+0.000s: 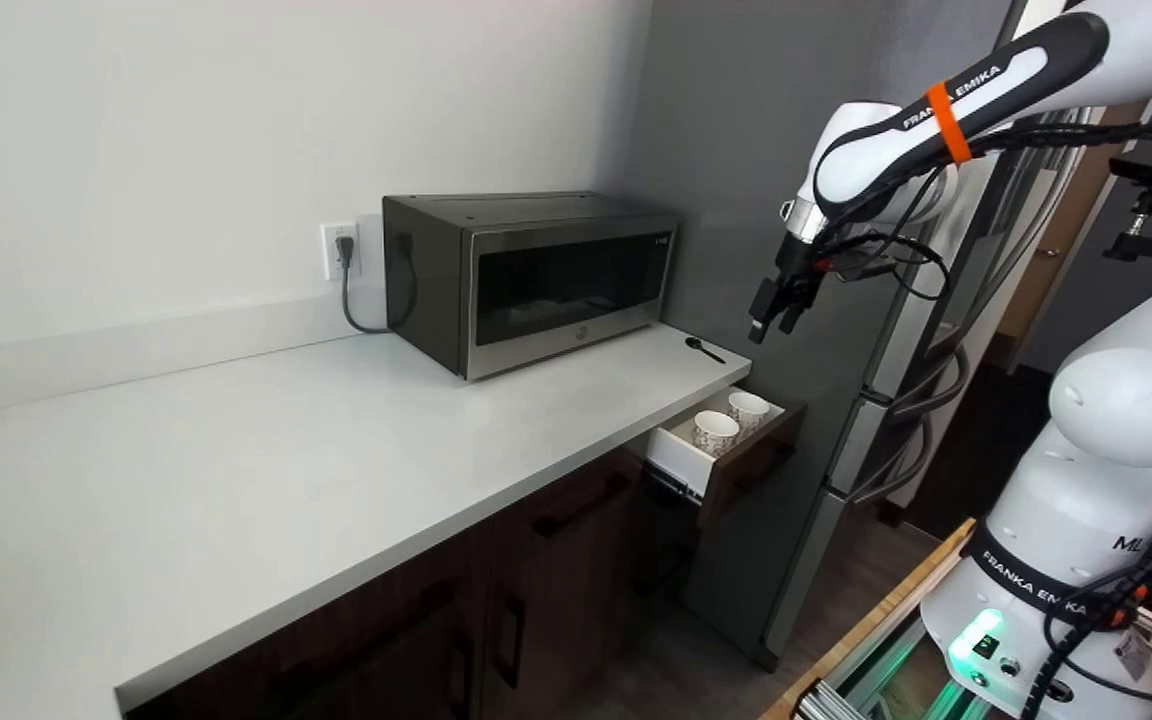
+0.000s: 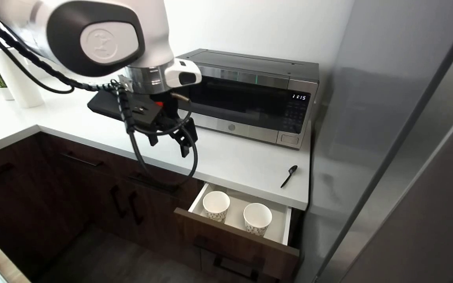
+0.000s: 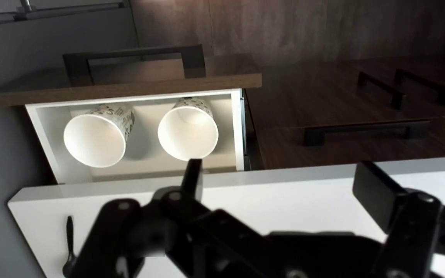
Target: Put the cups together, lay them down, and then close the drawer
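Two white paper cups with a dark print stand upright and apart inside the open drawer (image 2: pixel 237 240). The cup on the side away from the fridge (image 2: pixel 216 205) also shows in the wrist view (image 3: pixel 187 133). The cup nearer the fridge (image 2: pixel 257 218) also shows in the wrist view (image 3: pixel 95 141). The drawer has a dark brown front (image 1: pixel 748 468) and white inner sides. My gripper (image 3: pixel 282 183) is open with nothing between its fingers. In both exterior views the gripper (image 1: pixel 774 326) hangs in the air, higher than the drawer and the counter (image 2: pixel 169 146).
The white counter (image 1: pixel 336 480) overhangs the back of the drawer. A grey microwave (image 1: pixel 566 290) stands on it. A black spoon (image 2: pixel 289 175) lies near the counter's end. The fridge side (image 2: pixel 368 129) rises beside the drawer. Dark cabinet doors with handles (image 1: pixel 510 640) lie below the counter.
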Available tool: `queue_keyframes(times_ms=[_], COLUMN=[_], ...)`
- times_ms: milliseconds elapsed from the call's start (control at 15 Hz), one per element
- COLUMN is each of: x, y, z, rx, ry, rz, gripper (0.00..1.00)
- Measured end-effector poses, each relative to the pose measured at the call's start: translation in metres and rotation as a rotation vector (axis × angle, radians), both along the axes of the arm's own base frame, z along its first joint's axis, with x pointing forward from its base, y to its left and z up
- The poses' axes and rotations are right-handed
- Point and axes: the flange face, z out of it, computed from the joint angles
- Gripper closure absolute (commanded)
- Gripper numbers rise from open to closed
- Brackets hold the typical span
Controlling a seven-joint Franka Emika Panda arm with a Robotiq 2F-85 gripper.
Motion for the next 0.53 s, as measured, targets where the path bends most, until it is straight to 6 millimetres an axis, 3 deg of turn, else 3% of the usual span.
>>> queue_keyframes(times_ms=[333, 533], x=[0.001, 0.004], y=[-0.027, -0.032], z=[-0.061, -0.078], rx=[0.006, 0.005], ry=[0.111, 0.147], rz=[-0.045, -0.055], gripper=[0.00, 0.00])
